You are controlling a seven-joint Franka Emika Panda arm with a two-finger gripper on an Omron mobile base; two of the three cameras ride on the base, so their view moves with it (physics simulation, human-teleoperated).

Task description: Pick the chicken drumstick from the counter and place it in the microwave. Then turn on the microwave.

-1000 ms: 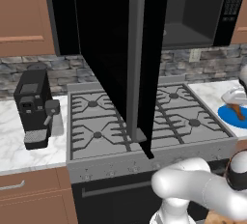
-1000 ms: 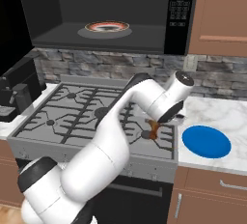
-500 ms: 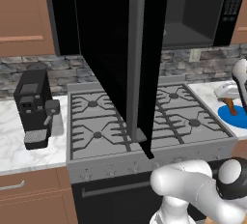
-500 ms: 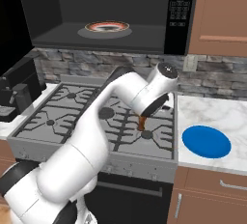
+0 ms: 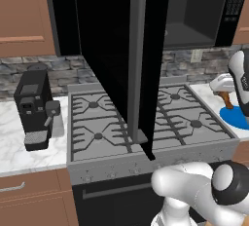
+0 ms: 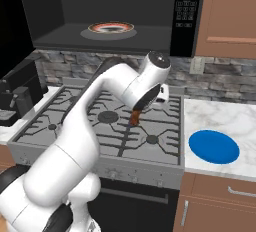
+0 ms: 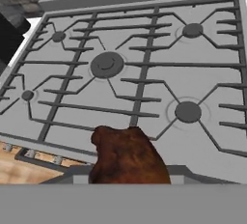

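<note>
Gripper (image 6: pixel 136 112) jaws clenched on chicken drumstick (image 6: pixel 134 118), centre frame, above stove (image 6: pixel 107 126). We judge it light, firm, greasy-slick; grip thick meaty end.

matt grey stove (image 7: pixel 144 73), veined marble counter (image 6: pixel 225 116)

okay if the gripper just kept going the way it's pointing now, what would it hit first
Probably the stove top: the gripper, shut on the drumstick, points down at the grates between the burners. Depth is unclear.

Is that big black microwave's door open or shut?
Open. The wide black microwave shows its grey interior and a round plate inside; its dark glass door swings out over the stove.
</note>
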